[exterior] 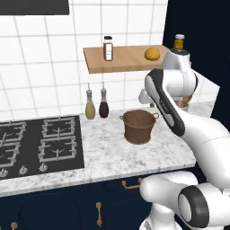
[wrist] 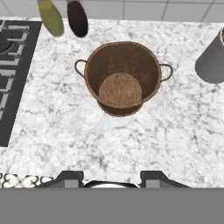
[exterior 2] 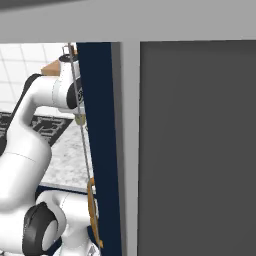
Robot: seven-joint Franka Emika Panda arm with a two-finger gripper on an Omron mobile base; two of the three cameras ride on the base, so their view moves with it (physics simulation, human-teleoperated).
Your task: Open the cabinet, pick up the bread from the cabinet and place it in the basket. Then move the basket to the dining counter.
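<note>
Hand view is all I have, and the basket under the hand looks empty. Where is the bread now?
Observer: The bread lies on a wooden shelf on the wall, higher than the basket.
Operator: Is something beside it on that shelf?
Observer: A jar with a dark cap stands to its left, well apart from it.
Operator: And the cabinet door?
Observer: In the right base view a navy door stands edge-on to the camera, seemingly swung open.
</note>
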